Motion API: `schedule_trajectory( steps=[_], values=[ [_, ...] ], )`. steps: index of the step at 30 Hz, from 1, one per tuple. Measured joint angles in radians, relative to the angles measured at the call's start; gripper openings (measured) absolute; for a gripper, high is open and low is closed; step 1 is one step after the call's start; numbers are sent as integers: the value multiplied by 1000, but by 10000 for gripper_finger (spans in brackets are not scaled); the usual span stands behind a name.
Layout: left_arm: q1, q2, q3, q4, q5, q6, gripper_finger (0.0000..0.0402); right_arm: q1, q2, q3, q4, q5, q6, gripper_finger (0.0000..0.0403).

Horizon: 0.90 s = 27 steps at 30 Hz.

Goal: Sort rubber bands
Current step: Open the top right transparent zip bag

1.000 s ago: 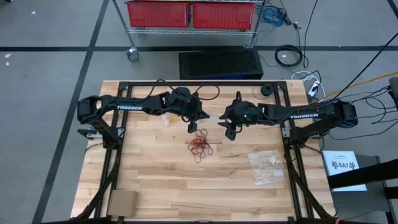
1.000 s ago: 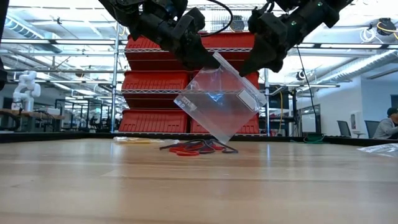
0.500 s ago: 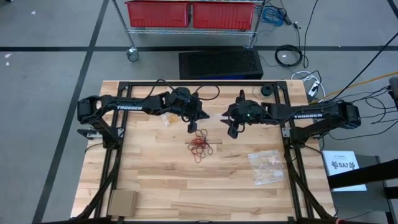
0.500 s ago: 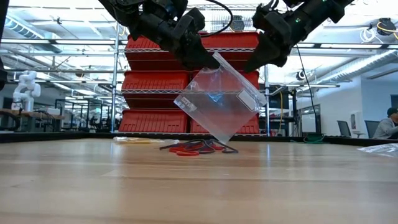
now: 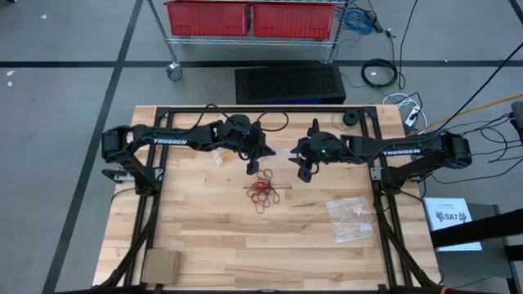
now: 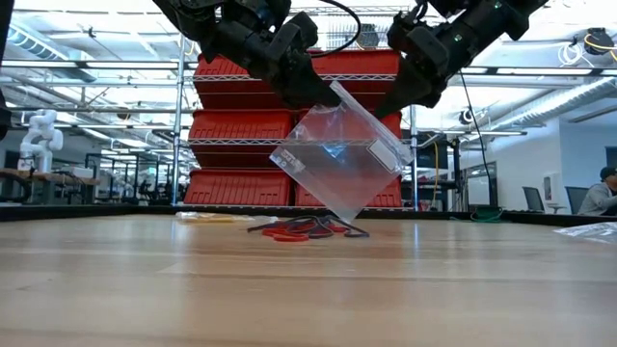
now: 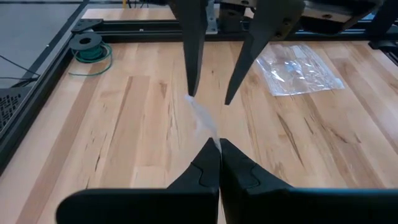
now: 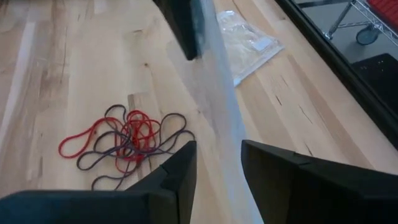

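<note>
Left gripper (image 6: 323,96): fingers pinched on corner of clear, limp plastic bag (image 6: 342,159) hanging over table middle; right gripper (image 6: 390,101): fingers parted, astride bag's other top corner, empty; heap of thin red and dark rubber bands (image 5: 265,189) beneath on pale wooden table (image 5: 204,237); likely featherlight, floppy, tangle-prone; best pinched singly at an outlying loop

Left gripper (image 5: 252,167): above the table (image 5: 204,237), just behind the rubber bands.
Right gripper (image 5: 304,171): facing it.
Rubber bands (image 5: 265,189): red-and-dark pile below both grippers.
Clear bag (image 5: 350,219): below-right of right gripper.
</note>
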Motion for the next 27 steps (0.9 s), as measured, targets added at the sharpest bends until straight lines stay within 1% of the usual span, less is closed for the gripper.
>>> schedule_trajectory(
  steps=[4,6,10,13,21,27],
  values=[
    [0,0,0,0,0,0,0,-9,5,0,1,-7,-1,118],
    [0,0,0,0,0,0,0,-10,6,0,8,-47,0,118],
    [0,0,0,0,0,0,0,-9,6,0,22,-82,2,118],
    [0,0,0,0,0,0,0,-9,6,0,22,-82,5,113],
    [0,0,0,1,0,-1,0,-9,13,0,40,-81,43,84],
    [0,0,0,4,0,-2,0,-9,88,0,104,-82,59,80]
  ],
)
